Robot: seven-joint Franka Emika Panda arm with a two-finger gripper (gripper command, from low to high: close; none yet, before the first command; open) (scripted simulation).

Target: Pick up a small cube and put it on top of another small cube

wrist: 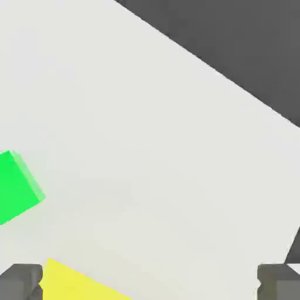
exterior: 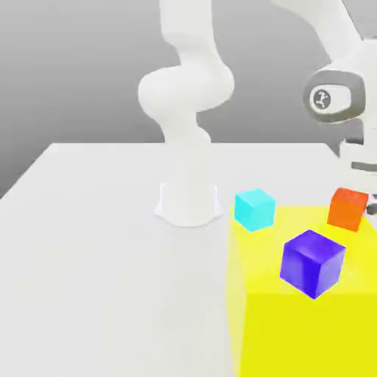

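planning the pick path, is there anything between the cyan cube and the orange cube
No. In the exterior view the stretch between the cyan cube and the orange cube is bare yellow surface; the purple cube sits nearer the camera.

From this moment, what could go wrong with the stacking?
1. The cyan cube, orange cube and blue cube sit close together on the yellow area; the open fingers might nudge a neighbour.
2. The orange cube lies at the edge of the exterior view, so judging alignment there is difficult.
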